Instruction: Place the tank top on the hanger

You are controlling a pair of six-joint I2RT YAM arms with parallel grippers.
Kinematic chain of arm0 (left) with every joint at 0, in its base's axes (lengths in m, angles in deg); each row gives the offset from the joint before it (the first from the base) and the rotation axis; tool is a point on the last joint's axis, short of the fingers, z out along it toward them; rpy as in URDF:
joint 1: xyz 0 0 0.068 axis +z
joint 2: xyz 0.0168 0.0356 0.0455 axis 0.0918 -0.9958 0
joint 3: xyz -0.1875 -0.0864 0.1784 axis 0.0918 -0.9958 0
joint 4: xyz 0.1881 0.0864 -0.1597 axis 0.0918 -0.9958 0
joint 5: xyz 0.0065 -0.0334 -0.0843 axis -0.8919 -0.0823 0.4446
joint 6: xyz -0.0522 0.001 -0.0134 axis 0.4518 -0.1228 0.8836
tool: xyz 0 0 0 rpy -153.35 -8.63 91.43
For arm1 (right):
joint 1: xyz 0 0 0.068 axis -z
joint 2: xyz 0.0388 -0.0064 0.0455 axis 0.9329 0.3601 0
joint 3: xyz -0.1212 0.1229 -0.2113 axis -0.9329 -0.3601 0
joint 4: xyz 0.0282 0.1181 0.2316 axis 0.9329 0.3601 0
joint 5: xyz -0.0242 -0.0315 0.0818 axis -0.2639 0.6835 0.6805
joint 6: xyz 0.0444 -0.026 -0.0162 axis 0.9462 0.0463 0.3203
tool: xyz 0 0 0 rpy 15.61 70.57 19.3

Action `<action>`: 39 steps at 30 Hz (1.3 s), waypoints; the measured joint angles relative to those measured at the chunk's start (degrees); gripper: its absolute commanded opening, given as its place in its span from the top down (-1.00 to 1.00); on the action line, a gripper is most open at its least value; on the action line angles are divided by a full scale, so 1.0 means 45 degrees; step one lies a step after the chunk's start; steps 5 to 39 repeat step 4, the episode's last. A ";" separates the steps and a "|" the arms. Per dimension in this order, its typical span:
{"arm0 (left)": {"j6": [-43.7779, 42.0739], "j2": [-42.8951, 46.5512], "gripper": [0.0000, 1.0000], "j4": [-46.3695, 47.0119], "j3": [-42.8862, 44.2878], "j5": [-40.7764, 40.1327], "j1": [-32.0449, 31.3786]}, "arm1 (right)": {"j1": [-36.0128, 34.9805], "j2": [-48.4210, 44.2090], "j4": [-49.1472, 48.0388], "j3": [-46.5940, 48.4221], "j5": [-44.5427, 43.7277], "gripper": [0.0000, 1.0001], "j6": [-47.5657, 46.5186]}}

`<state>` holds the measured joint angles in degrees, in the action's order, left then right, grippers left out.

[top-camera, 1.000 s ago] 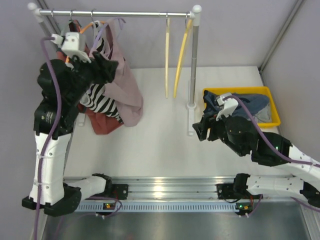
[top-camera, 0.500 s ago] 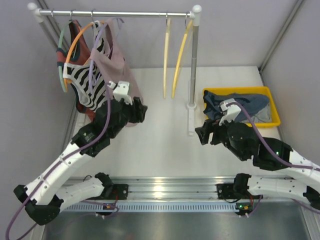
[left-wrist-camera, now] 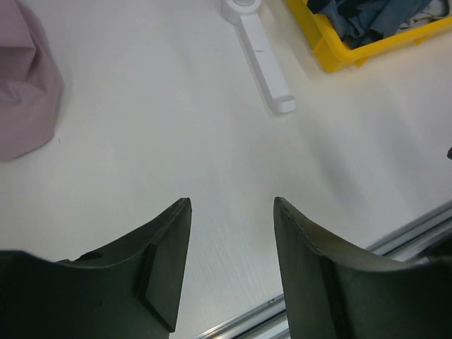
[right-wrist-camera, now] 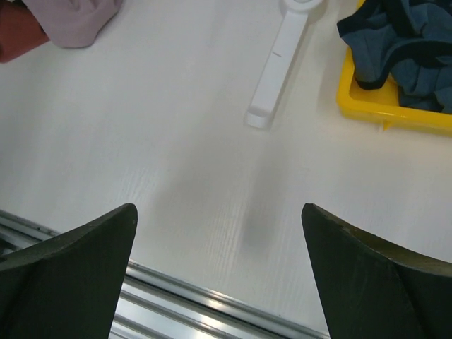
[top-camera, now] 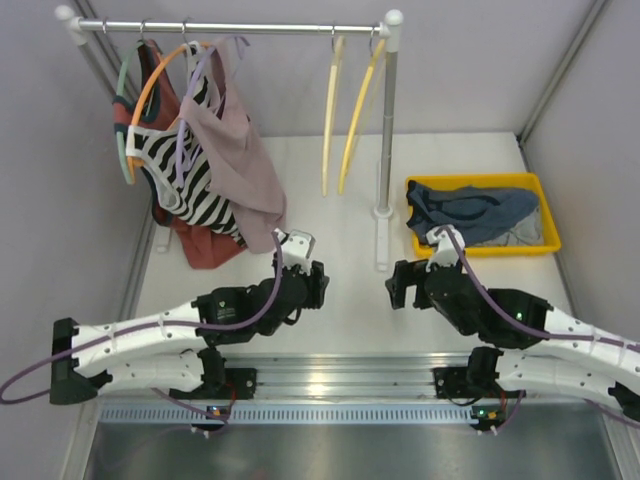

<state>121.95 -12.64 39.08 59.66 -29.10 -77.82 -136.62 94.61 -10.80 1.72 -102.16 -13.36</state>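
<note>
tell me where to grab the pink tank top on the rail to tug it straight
Take the lower corner of the dusty pink-mauve soft fabric tank top, coming from its right side. That corner sticks out past the black-and-white striped top beside it, so nothing else gets caught. The half-open left claw is already close by. Pinch across the hem, where the thin fabric should bunch easily.

no legible text, no labels, no nos. anywhere
</note>
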 measured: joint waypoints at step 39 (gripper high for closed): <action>0.0233 0.0131 -0.12 0.0151 -0.0495 -0.0330 0.0000 | 0.0000 -0.0248 0.0272 -0.0316 -0.0262 -1.00 0.0617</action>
